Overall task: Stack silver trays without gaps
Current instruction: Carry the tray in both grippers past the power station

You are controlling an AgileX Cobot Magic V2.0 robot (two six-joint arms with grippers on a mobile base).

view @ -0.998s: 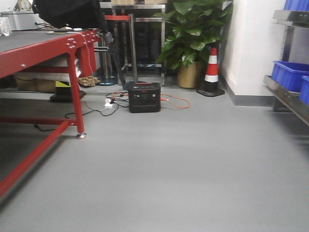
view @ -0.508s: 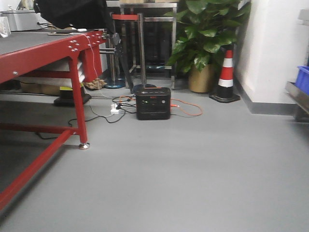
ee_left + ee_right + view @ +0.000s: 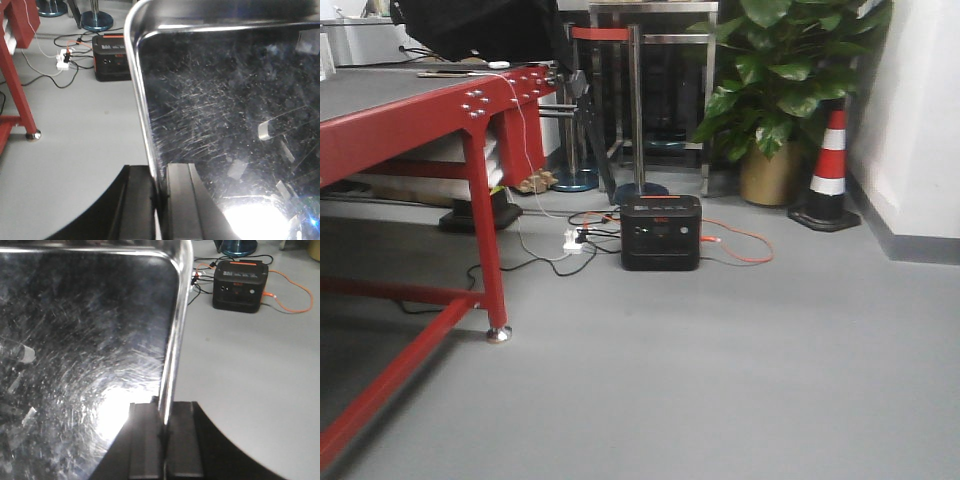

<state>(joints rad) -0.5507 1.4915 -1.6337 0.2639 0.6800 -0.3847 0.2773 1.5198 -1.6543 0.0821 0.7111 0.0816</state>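
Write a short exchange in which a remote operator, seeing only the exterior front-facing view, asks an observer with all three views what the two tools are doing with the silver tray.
Operator: My view shows floor, a red table and a black power station. Is a tray being held?
Observer: Yes. The left tool is shut on the thin rim of a silver tray.
Operator: And the other arm?
Observer: The right tool pinches a rim too, apparently the opposite edge of the same tray.
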